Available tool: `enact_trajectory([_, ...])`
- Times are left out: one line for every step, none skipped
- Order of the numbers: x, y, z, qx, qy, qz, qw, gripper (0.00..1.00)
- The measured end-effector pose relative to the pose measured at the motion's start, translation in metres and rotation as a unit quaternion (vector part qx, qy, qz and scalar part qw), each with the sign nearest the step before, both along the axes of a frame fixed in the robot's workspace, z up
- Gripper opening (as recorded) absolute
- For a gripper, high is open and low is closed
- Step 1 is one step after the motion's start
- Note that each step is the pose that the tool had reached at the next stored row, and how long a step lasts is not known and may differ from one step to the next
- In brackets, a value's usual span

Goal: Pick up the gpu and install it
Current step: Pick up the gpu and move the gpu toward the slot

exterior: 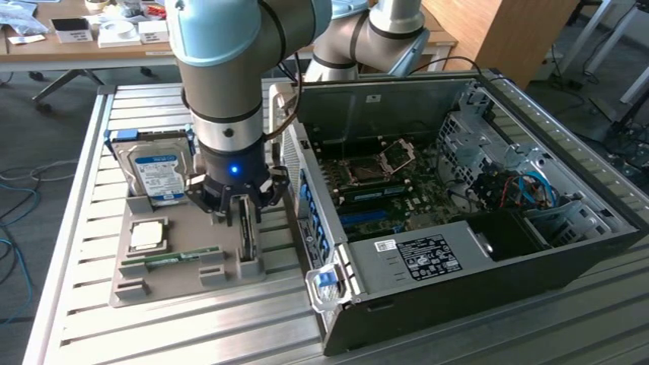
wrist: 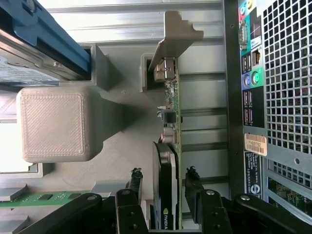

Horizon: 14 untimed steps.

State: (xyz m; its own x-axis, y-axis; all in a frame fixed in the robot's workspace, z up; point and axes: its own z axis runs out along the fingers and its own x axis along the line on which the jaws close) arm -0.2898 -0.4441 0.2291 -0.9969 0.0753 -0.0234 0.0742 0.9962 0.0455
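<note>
The gpu [wrist: 165,161] stands on edge in a slot of the grey holder tray [wrist: 122,146], its black fan housing to one side, its green board edge to the other and its silver bracket at the far end. My gripper [wrist: 163,174] is open and straddles the card, one black fingertip [wrist: 134,178] on each side with small gaps. In the exterior view the gripper [exterior: 243,209] points straight down over the gpu [exterior: 248,242], on the tray's side nearest the computer case.
The open computer case [exterior: 568,251] lies at the exterior view's right, motherboard [exterior: 390,179] exposed; its rear panel [wrist: 282,73] runs close beside the card. On the tray [exterior: 188,287] are a hard drive [exterior: 157,171], a CPU [exterior: 147,236] and a RAM stick [exterior: 172,257].
</note>
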Motion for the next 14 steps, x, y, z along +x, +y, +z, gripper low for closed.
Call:
enact_trajectory([0.0004,0.0,0.0,0.0,0.0,0.0,1.0,0.49])
enact_trajectory([0.0005,0.0,0.0,0.0,0.0001,0.0,1.0,0.49])
enact_trajectory([0.0005,0.0,0.0001,-0.0001,0.0001,0.0,1.0,0.49])
enact_trajectory([0.0006,0.0,0.0001,-0.0001,0.0001,0.0,1.0,0.49])
enact_trajectory([0.0009,0.0,0.0001,-0.0001,0.0001,0.0,1.0,0.49])
enact_trajectory([0.0013,0.0,0.0001,0.0,0.0001,0.0,1.0,0.49])
enact_trajectory([0.0018,0.0,0.0,0.0,0.0,0.0,1.0,0.49])
enact_trajectory([0.0018,0.0,0.0001,0.0,0.0001,0.0,1.0,0.49])
enact_trajectory([0.0018,0.0,0.0001,-0.0001,0.0001,0.0,1.0,0.49])
enact_trajectory([0.0018,0.0,0.0001,-0.0001,0.0001,0.0,1.0,0.49])
enact_trajectory([0.0018,0.0,0.0001,0.0,0.0001,0.0,1.0,0.49])
enact_trajectory([0.0019,0.0,0.0001,-0.0001,0.0001,0.0,1.0,0.49])
enact_trajectory([0.0019,0.0,0.0001,-0.0001,0.0001,0.0,1.0,0.49])
enact_trajectory([0.002,0.0,0.0004,-0.0001,0.0001,0.0,1.0,0.49])
